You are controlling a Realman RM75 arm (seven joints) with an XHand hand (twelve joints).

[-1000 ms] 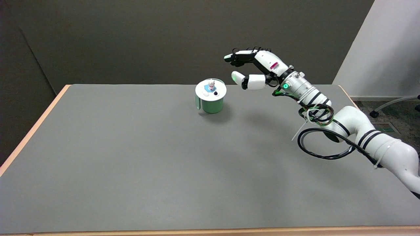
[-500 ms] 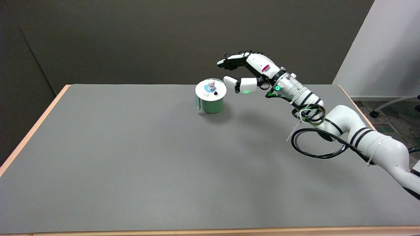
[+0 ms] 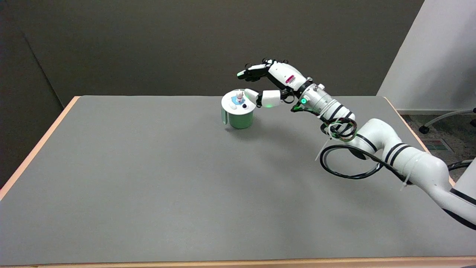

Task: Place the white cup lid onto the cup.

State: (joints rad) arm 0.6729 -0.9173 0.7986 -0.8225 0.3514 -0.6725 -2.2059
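Lid in white sits flat on top of the green cup, its round face turned upward and a small figurine knob standing upright at its middle; being round, it shows no long axis. The cup stands upright toward the far side of the tabletop, slightly right of centre, with its handle on the picture's left. The robot hand reaches in from the right and holds nothing: its fingers are spread, the upper ones stretched out above the lid and the thumb low at the lid's right rim, whether touching cannot be told. The tabletop is matte grey with a pale wooden edge along the left, near and far right sides. Behind it hangs a dark wall; a white wall and a chair base show at the right.
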